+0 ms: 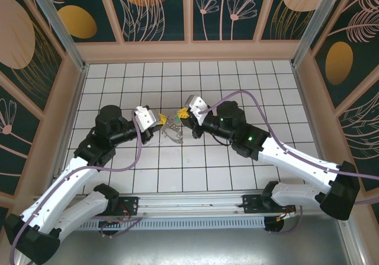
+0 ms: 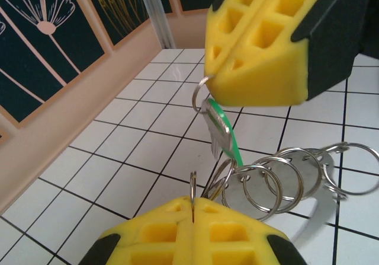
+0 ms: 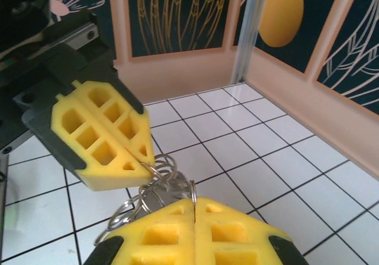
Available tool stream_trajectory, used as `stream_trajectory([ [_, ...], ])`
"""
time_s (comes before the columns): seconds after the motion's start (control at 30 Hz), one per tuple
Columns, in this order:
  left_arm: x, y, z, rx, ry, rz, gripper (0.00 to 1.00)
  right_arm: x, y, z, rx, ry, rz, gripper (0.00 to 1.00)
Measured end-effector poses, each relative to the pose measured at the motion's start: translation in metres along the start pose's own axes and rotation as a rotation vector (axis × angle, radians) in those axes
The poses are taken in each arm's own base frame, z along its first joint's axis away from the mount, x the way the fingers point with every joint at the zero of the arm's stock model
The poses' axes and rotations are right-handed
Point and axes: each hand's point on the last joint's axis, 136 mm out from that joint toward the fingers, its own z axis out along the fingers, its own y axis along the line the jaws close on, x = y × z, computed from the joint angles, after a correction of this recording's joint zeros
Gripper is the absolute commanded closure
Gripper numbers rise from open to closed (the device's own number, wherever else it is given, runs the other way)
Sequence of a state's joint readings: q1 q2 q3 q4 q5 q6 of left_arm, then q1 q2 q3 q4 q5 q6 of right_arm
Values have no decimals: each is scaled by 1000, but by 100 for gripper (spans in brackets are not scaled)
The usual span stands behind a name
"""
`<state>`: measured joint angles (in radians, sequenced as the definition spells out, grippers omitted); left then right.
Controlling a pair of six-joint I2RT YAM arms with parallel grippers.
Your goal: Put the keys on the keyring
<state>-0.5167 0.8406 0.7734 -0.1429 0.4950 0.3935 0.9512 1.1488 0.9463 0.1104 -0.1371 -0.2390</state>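
- The keys [image 2: 220, 128], a silvery blade with a green-edged head, are seen hanging tilted from a small ring, raised above the white tiled tabletop [image 1: 237, 176].
- That small ring is pinched by the right gripper [image 2: 213, 78]. Its yellow fingers are pressed fully together, with no gap between them.
- The keyring [image 2: 278, 176], a run of linked silvery split rings, is spread just below and beside the keys. Its near end is overlapped by the green head, and whether the two are threaded together cannot be told.
- One upright ring at the near end of the keyring is clamped by the left gripper [image 2: 193, 208], whose fingers are likewise closed tight.
- In the top view, the metal cluster is seen dangling between the two grippers, whose fingertips are set near each other around mid-tabletop.
- In the right wrist view, a thin ring is seen gripped edge-on in the right gripper's own fingers, with the left gripper's tip touching the ring cluster just beside it.
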Motion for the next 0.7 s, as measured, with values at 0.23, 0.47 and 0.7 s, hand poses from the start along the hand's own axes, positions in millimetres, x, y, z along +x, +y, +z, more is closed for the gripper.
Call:
stream_trajectory([
  [0.23,1,-4,1,9,7,10,100,-7,8,7,-2,11,-51,100],
  [0.47,4,-6,1,18,18,13,100,9,14,15,-21,77,-69,100],
  [0.7,5,-6,1,14,23,15,100,13,17,16,-34,95,-70,100],
])
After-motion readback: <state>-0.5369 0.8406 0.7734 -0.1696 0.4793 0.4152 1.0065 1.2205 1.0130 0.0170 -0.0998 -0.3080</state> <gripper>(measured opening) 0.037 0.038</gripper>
